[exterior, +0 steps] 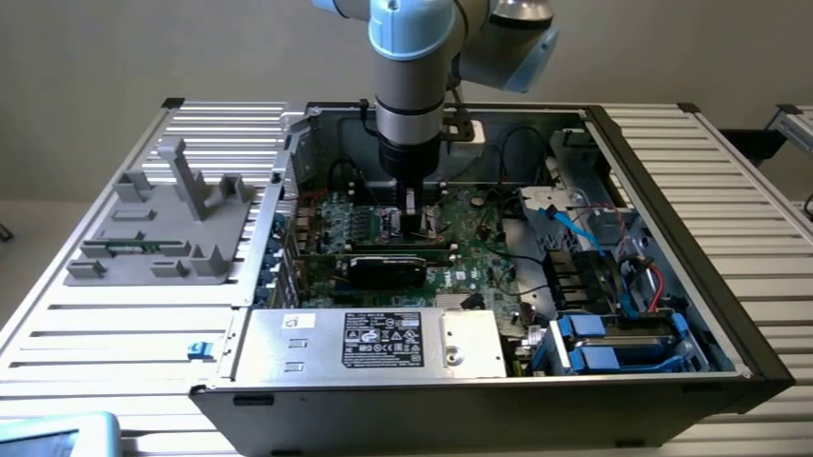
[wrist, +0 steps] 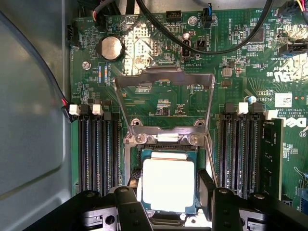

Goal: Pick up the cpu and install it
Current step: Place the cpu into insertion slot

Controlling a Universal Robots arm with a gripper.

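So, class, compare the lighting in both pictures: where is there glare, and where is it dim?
Wrist view: glare washes out the top of the cpu, and the coin cell glints; the case wall looks dull grey. Exterior view: soft, even light on the slatted table, dimmer inside the computer case.

Arm upright, wrist pointing straight down; tool (exterior: 414, 224) low, fingers (wrist: 207, 187) clamped on cpu (wrist: 168, 185) sides.

Desk (exterior: 749, 238): slatted metal, carrying the open computer case (exterior: 445, 409).
Grey fixture (exterior: 166, 228): on desk, beside case.
Power supply (exterior: 381, 338): silver, labelled, against case's near wall.
Coin battery (wrist: 111, 48): flat on green motherboard (wrist: 144, 43).
Memory slots (wrist: 98, 149): black rows, one stick (wrist: 272, 159) seated.
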